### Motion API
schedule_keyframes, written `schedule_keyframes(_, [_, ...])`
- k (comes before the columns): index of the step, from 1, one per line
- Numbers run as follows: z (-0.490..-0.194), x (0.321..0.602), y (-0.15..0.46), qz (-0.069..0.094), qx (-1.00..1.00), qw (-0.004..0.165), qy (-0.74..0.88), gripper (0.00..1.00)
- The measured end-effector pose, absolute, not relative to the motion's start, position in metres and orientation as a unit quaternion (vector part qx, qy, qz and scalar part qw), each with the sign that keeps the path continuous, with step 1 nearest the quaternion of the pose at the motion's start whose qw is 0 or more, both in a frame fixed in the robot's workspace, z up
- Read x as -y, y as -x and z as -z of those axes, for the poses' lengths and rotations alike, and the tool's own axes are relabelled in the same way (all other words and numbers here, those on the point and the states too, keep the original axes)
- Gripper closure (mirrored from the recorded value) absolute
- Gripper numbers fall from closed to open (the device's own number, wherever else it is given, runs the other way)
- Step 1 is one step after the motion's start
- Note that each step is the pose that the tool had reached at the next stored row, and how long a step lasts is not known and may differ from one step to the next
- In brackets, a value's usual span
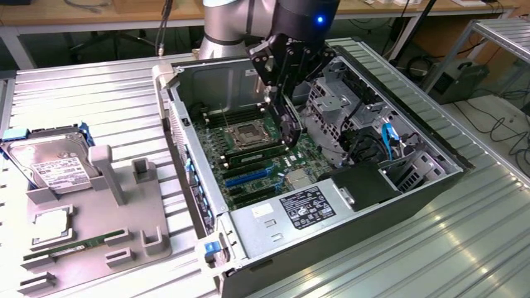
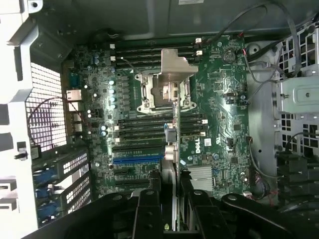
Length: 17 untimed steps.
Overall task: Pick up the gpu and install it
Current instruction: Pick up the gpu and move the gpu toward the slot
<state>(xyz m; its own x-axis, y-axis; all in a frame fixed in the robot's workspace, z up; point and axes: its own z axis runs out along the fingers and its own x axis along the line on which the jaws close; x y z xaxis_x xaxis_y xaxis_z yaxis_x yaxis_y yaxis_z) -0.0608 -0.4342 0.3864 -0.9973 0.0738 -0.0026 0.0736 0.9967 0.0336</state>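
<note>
Two jaws, half closed, pinch the gpu [image 1: 287, 127] by its top edge. The gripper [image 1: 280, 93] hangs it edge-down inside the open computer case [image 1: 373, 236], over the motherboard [image 2: 219, 114], likely to line its connector up with a slot. The case lies on a ribbed metal table [image 1: 99, 105]; at the exterior view's left, a grey tray [image 1: 91, 230] holds a hard drive [image 1: 54, 164].

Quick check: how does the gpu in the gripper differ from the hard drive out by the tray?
The gpu is a thin dark board; the hard drive is a boxy silver block with a white label. The gpu hangs on edge; the hard drive stands on edge, label facing the exterior camera. The gpu is clamped in the gripper inside the case; the hard drive rests untouched outside it, by the grey tray. Both are rectangular.
</note>
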Motion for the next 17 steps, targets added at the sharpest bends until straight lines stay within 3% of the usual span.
schedule_keyframes(17, [-0.378, 0.434, 0.033, -0.017, -0.999, 0.0, -0.036, 0.74])
